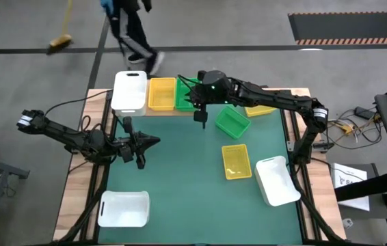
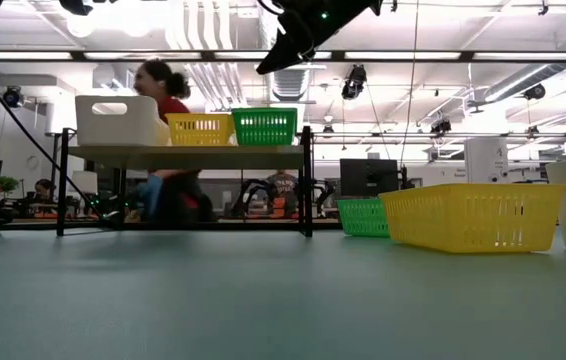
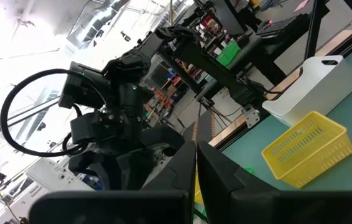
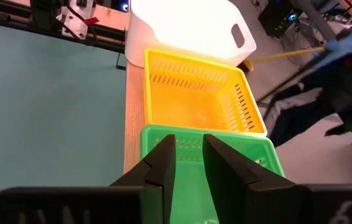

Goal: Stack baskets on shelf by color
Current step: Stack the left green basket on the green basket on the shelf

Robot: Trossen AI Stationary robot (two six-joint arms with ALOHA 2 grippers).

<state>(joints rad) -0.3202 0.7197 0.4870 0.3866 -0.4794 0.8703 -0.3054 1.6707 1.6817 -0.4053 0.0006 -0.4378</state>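
**Three baskets in a row on the shelf**

High view: the shelf (image 1: 154, 111) carries a white basket (image 1: 129, 91), a yellow basket (image 1: 161, 93) and a green basket (image 1: 184, 97) side by side. The right gripper (image 1: 202, 120) hangs near the green one. The left gripper (image 1: 154, 142) is closed, over the mat.

Right wrist view: the fingers (image 4: 165, 163) stand narrowly apart, empty, above the slotted green basket.
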